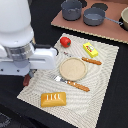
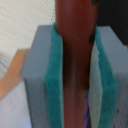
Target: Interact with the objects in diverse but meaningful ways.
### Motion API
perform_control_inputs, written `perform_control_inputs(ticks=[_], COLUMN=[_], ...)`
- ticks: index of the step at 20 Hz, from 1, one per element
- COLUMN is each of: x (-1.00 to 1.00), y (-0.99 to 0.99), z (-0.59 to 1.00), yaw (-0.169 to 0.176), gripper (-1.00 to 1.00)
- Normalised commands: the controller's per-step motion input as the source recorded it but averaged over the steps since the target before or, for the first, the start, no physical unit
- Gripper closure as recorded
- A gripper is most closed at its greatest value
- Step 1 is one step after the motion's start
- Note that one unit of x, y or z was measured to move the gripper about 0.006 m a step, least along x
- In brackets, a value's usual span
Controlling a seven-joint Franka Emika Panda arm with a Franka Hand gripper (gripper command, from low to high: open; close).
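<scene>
Sausage, dark reddish brown, is filling the middle of the wrist view, standing on end between the two teal pads of the gripper; the pads are pressing against its sides, so the fingers are closed down to the sausage's width and are gripping it. Grey finger blocks are backing each pad. In the exterior view the white arm is covering part of the edge of the pale woven mat on the exterior view's left, and only the lower tip of the sausage is showing beneath the gripper, at that edge of the mat.

Nearest along the mat's front edge, the orange-yellow scored bread loaf is lying flat. Behind it, at the mat's middle, the round tan plate is sitting with one orange-handled utensil lying just in front of it and a second orange-handled utensil lying just behind it. Farther back, the red tomato is resting near the mat's far edge on the exterior view's left, and the yellow block with red marks is lying toward the far corner on the exterior view's right. Beyond the mat, two grey pots are standing on a brown board at the desk's far side.
</scene>
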Motion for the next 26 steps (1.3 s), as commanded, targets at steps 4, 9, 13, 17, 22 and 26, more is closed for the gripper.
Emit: perform_control_inputs(ticks=[4, 9, 13, 17, 22, 26], x=[0.22, 0.28, 0.24, 0.21, 0.06, 0.01], y=[-0.24, -0.12, -0.10, -0.02, 0.01, 0.02], z=[-0.20, -0.21, -0.25, -0.27, -0.28, -0.25], yaw=[0.000, 0.000, 0.000, 0.000, 0.000, 0.000], gripper=[1.00, 1.00, 1.00, 1.00, 1.00, 1.00])
